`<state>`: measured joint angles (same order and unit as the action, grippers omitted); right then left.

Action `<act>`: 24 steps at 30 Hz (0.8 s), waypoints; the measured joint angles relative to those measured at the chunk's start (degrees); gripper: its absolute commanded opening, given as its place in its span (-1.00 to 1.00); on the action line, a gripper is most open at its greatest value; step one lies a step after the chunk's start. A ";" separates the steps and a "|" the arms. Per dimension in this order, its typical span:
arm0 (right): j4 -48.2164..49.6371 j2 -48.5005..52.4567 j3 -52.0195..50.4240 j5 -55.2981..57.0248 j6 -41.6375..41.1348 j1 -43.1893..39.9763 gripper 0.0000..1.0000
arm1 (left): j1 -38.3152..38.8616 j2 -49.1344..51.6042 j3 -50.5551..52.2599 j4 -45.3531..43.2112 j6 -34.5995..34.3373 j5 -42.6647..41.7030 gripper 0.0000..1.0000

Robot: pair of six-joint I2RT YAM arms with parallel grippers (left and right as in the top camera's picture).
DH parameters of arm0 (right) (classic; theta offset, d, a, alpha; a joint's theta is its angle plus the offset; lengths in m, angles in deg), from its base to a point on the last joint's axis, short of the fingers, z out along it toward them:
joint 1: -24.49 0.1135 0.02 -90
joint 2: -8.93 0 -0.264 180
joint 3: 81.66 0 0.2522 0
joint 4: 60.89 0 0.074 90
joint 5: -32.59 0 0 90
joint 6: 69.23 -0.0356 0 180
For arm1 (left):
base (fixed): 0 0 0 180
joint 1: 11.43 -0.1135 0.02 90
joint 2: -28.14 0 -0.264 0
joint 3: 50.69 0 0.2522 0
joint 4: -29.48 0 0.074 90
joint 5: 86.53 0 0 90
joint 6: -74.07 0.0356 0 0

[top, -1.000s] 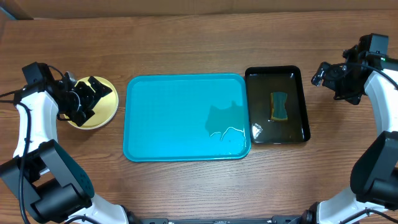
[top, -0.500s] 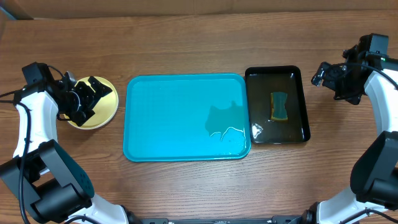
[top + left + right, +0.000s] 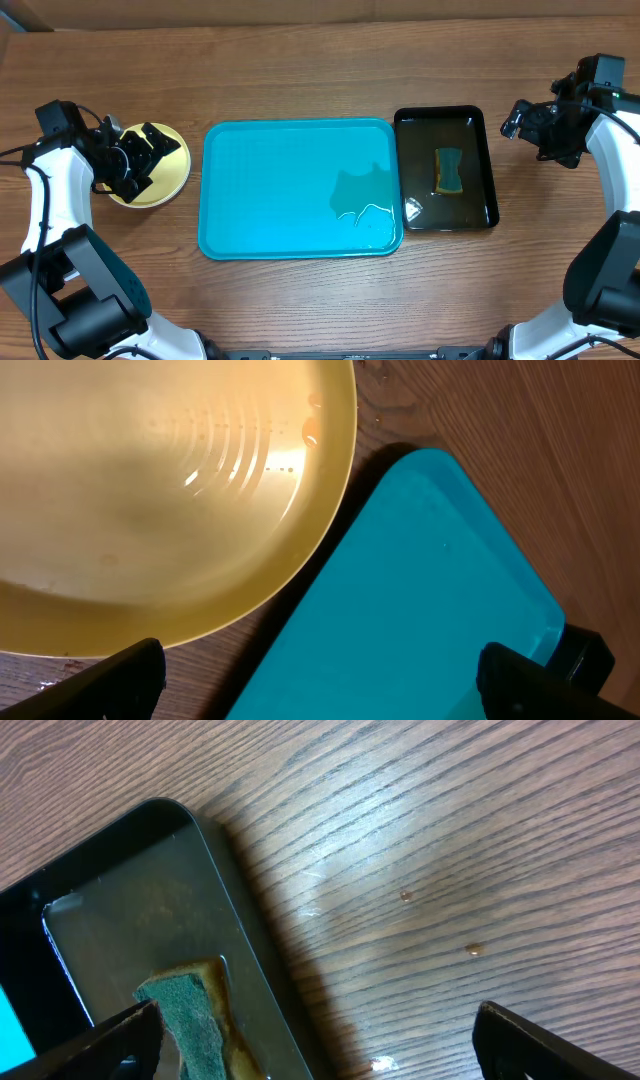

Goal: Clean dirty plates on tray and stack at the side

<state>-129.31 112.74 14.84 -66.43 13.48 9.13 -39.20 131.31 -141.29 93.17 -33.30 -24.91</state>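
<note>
Colours on your table
You see a turquoise tray [image 3: 280, 190], a yellow plate [image 3: 178, 172] with faint rings, a glossy black tray [image 3: 425, 140], a green sponge [image 3: 449, 170] edged tan, and a brown wood-grain table [image 3: 300, 70].

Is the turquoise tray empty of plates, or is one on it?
Empty of plates: the turquoise tray holds only a wet patch; the yellow-green plate sits on the table beside it.

Your wooden table [image 3: 300, 70] carries a yellow plate [image 3: 170, 183] at left, the blue tray [image 3: 270, 190] in the middle, and a black tray [image 3: 422, 150] just beside it at right.
</note>
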 measured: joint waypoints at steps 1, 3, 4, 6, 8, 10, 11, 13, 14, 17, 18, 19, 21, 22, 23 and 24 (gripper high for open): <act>0.00 0.00 0.00 0.00 0.00 0.02 1.00 | 0.00 0.00 0.00 0.00 0.00 0.00 1.00; 0.02 0.00 0.00 0.02 -0.02 0.02 1.00 | 0.00 0.00 0.00 0.00 0.00 -0.04 1.00; -0.02 0.00 0.00 0.00 0.00 0.00 1.00 | 0.00 0.00 0.00 0.02 0.00 -0.11 0.99; 0.02 0.00 0.00 0.00 0.00 0.00 1.00 | 0.00 0.00 0.00 0.00 0.00 -0.13 0.99; -0.02 0.00 0.00 0.02 -0.02 0.00 1.00 | 0.00 0.00 0.00 0.00 0.00 -0.13 1.00; 0.02 0.00 0.00 0.02 -0.02 0.00 1.00 | 0.00 0.00 0.00 0.00 0.00 -0.13 1.00; 0.00 -0.02 0.00 0.02 0.00 0.02 1.00 | 0.00 0.00 0.00 0.00 0.00 -0.15 1.00; 0.00 -0.42 0.00 0.02 0.00 0.02 1.00 | 0.00 0.00 0.00 0.00 0.00 -0.13 0.99; -0.02 -0.74 0.00 0.02 0.00 0.02 1.00 | 0.00 0.00 0.00 0.00 0.00 -0.15 1.00; -0.02 -4.57 -0.04 0.09 0.00 0.55 1.00 | 0.00 0.00 0.00 0.02 0.00 -0.13 1.00; -0.02 -6.38 -0.04 0.13 0.00 0.92 1.00 | 0.00 0.00 0.00 0.02 0.00 -0.13 0.99; 0.00 -8.61 -0.04 0.17 0.00 1.46 1.00 | 0.00 0.00 0.00 0.00 0.00 -0.15 1.00; 0.04 -14.12 -0.04 0.24 0.00 3.19 1.00 | 0.00 0.00 0.00 0.00 0.00 -0.15 0.99; 0.07 -16.90 -0.04 0.22 -0.02 4.22 1.00 | 0.00 0.00 0.00 0.00 0.00 -0.15 1.00; 0.22 -19.71 -0.04 0.22 -0.04 5.38 1.00 | 0.00 0.00 0.00 0.00 0.00 -0.15 0.99; 0.20 -23.21 -0.04 0.22 -0.07 7.06 1.00 | 0.00 0.00 0.00 0.02 0.00 -0.15 1.00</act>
<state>-129.11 89.53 14.80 -66.21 13.42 16.19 -39.20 131.31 -141.29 93.19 -33.30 -25.06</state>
